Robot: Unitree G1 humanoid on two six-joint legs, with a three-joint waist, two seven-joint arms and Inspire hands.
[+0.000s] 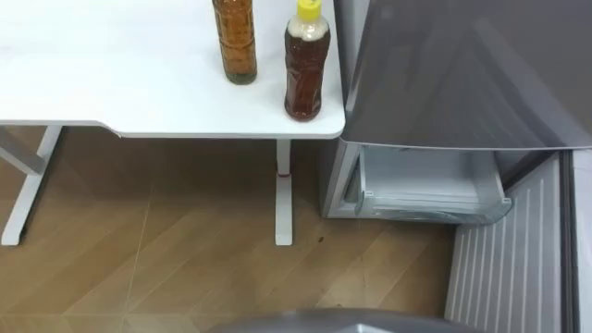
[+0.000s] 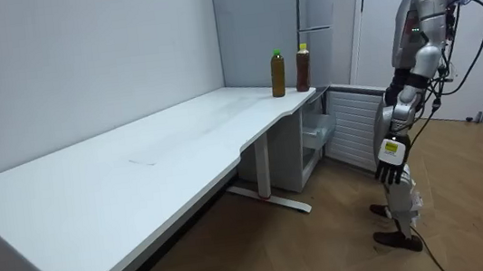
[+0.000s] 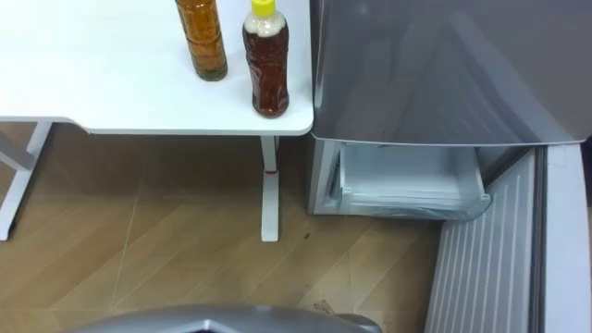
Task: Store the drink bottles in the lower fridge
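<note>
Two drinks stand upright at the right corner of the white table (image 1: 111, 83). One is a dark tea bottle with a yellow cap (image 1: 305, 65), closest to the fridge. Just left of it and farther back is an amber bottle (image 1: 235, 42), whose top is cut off here; its green cap shows in the room view (image 2: 277, 74). The grey fridge (image 1: 462, 74) stands right of the table with its lower drawer (image 1: 430, 190) pulled out and nothing in it. In the room view I stand a step back from the fridge, my left hand (image 2: 387, 172) hanging at my side, holding nothing.
The lower fridge door (image 1: 509, 264) is swung open to my right, its ribbed inner side facing me. A white table leg (image 1: 283, 190) stands just left of the drawer. Wood floor lies between me and the fridge.
</note>
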